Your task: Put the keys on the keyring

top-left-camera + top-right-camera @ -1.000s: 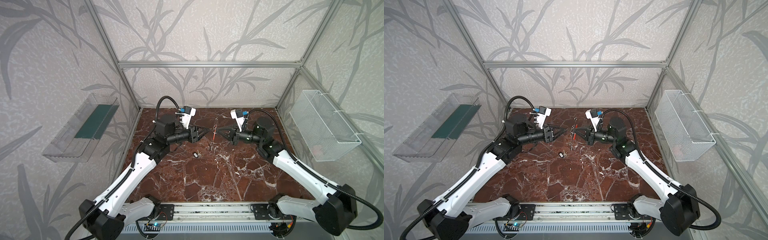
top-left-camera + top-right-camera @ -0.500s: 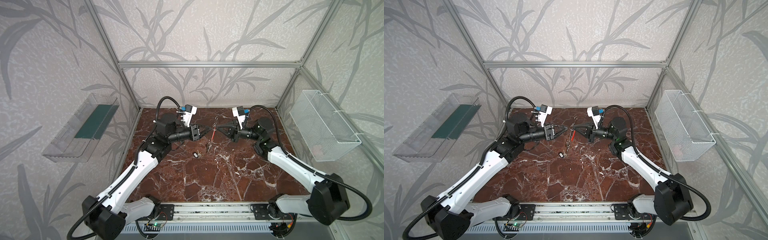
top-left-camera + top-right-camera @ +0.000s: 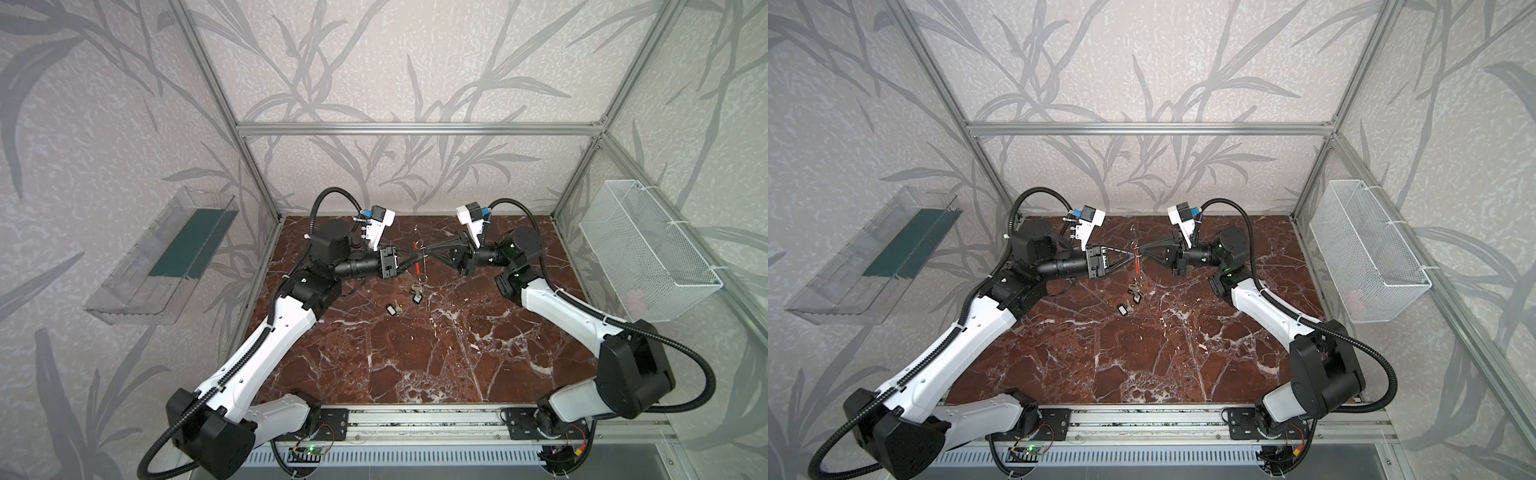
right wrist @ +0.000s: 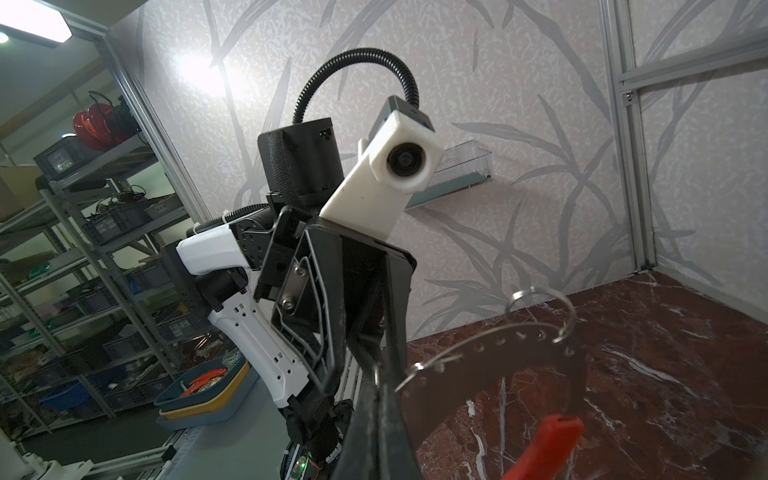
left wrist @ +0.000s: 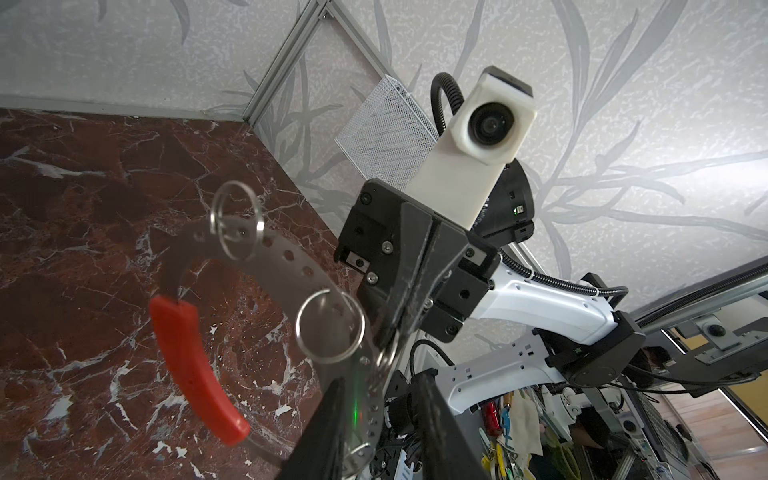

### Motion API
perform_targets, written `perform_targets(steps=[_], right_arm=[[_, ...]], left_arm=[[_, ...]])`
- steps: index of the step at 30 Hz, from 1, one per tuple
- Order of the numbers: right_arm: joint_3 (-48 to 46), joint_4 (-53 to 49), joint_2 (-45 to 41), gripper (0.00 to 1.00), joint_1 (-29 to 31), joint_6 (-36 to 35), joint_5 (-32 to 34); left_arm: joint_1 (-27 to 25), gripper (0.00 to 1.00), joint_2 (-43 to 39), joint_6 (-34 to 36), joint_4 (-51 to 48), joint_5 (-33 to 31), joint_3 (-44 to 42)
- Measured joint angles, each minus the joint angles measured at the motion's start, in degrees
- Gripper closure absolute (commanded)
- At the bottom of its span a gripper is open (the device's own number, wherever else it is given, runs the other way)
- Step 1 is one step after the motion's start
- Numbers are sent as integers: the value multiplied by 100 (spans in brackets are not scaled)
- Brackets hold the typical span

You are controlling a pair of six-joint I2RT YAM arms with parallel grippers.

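The keyring (image 5: pixel 291 266), a grey perforated band with a red arc (image 5: pixel 191 357), hangs in the air over the middle of the table in both top views (image 3: pixel 417 266) (image 3: pixel 1137 262). Two small split rings (image 5: pixel 330 326) sit in its holes. My right gripper (image 4: pixel 384 386) is shut on the band's edge at another small ring. My left gripper (image 5: pixel 378 382) has the band between its fingers, with a gap on one side. One of the keys (image 3: pixel 392 308), black-tagged, lies on the marble. Another (image 3: pixel 416 294) shows just under the keyring; I cannot tell whether it hangs or lies.
A white wire basket (image 3: pixel 648 257) hangs on the right wall and a clear shelf (image 3: pixel 166 257) on the left wall. The marble table (image 3: pixel 415 365) ends at a metal rail (image 3: pixel 415 424) in front, where both arm bases sit.
My left gripper has narrowed around the keyring's band. The right arm has carried the keyring slightly up. The key under the keyring was not seen one second ago.
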Motion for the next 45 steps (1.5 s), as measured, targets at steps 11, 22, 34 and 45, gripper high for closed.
perform_targets(steps=[11,22,34,45], right_arm=[[0,-1073,-382,100,24,-984,-177],[0,-1657,-402,100,35,-1495,-155],[0,-1755,-402,100,33,-1655,-79],[0,-1762,-402,100,4,-1674,-17]], left_arm=[[72,74,302,125,-264,474,365],[94,81,409,146,-356,787,365],[98,87,422,184,-382,898,365],[96,85,448,208,-428,953,363]])
